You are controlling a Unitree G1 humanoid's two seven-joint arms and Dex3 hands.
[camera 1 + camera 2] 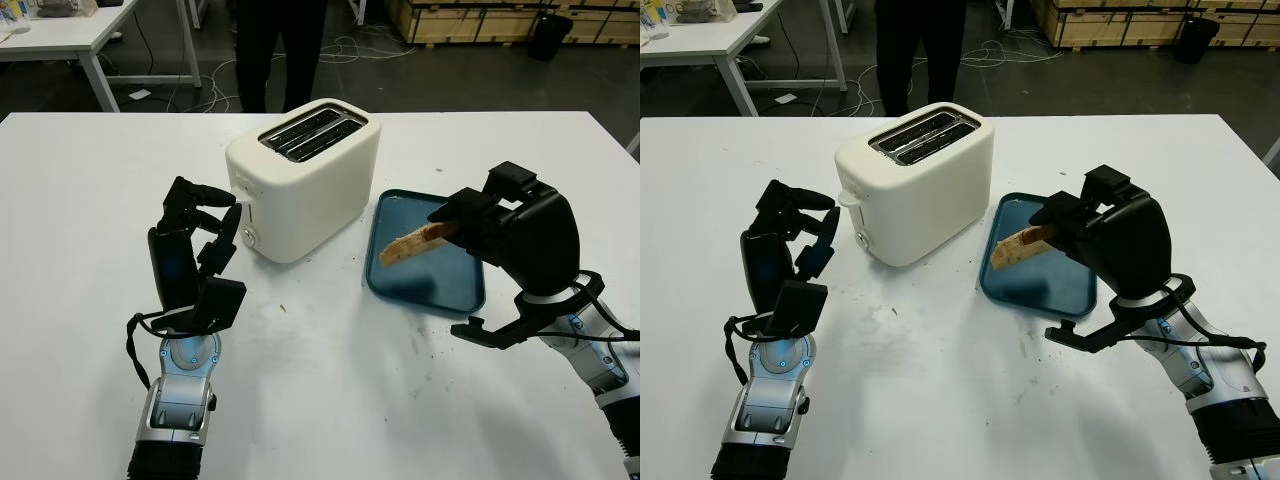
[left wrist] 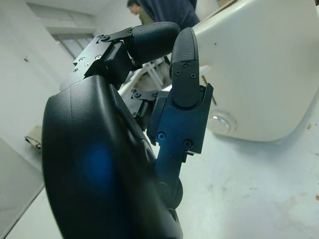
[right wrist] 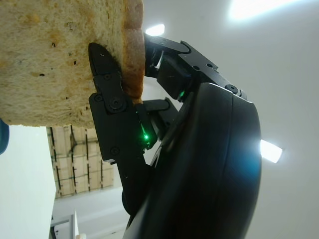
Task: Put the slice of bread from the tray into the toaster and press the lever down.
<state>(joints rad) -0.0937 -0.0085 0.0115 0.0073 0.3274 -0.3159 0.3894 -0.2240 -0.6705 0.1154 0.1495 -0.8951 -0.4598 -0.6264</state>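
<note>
A slice of bread hangs just above the blue tray, and my right hand is shut on its right end. Up close, the bread is pinched between the black fingers. The white two-slot toaster stands left of the tray, its slots empty. The lever side faces my left hand, which stands upright with curled fingers, holding nothing, a short way from the toaster's front-left end.
The white table has crumbs scattered in front of the tray. A person in dark trousers stands beyond the far edge. Another table stands at the back left, and wooden crates at the back right.
</note>
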